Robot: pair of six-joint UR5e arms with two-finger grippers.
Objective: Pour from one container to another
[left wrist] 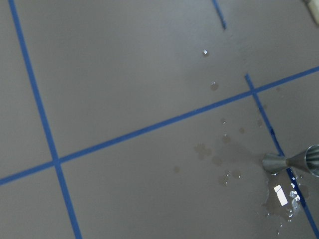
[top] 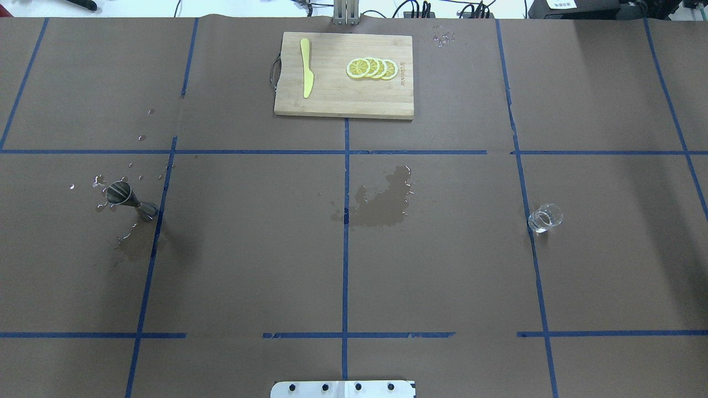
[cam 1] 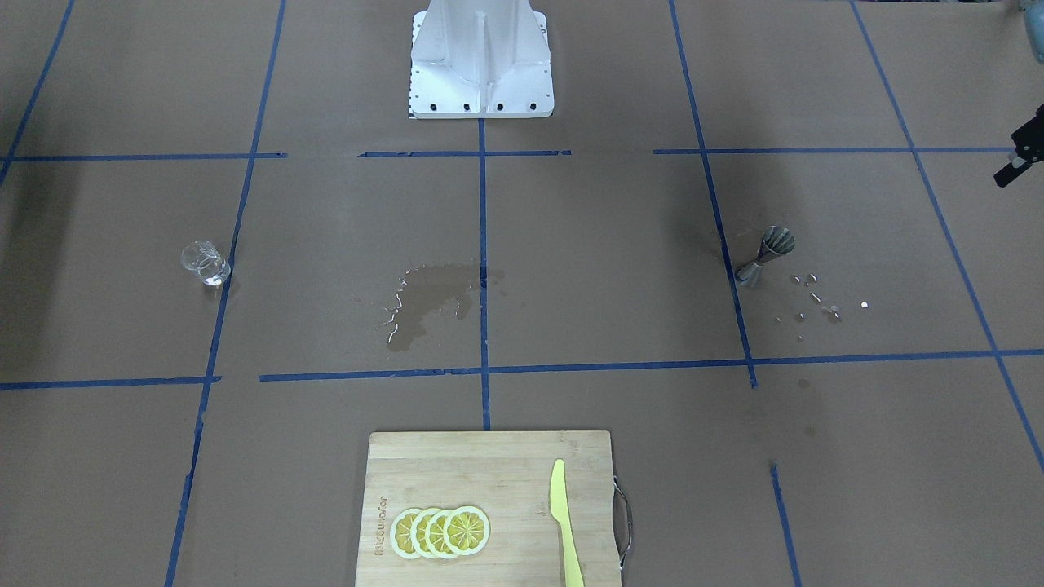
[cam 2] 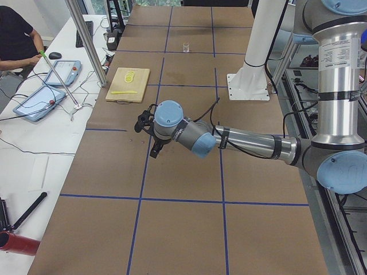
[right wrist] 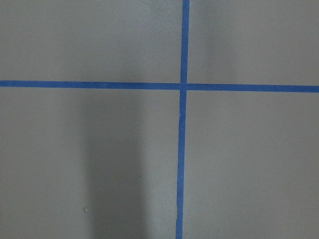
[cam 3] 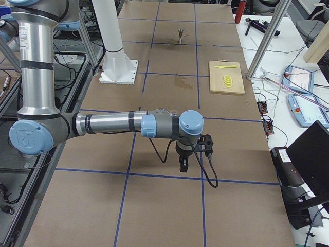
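The clear glass tumbler (top: 545, 218) stands upright on the brown paper on the table's right side, also seen as the tumbler (cam 1: 205, 263). The steel hourglass jigger (top: 130, 198) stands on the left side among water drops, and the jigger (left wrist: 294, 162) shows at the left wrist view's right edge. My left gripper (cam 2: 155, 150) hangs over the table's left end, well apart from the jigger; only a black piece of it (cam 1: 1015, 159) reaches the front view. My right gripper (cam 3: 183, 165) hangs over the right end, away from the tumbler. I cannot tell whether either is open.
A wooden cutting board (top: 332, 102) with lemon slices (top: 371, 68) and a yellow knife (top: 306, 74) lies at the far middle. A wet spill (top: 384, 202) darkens the paper at the centre. The robot's white base (cam 1: 481, 61) stands at the near middle.
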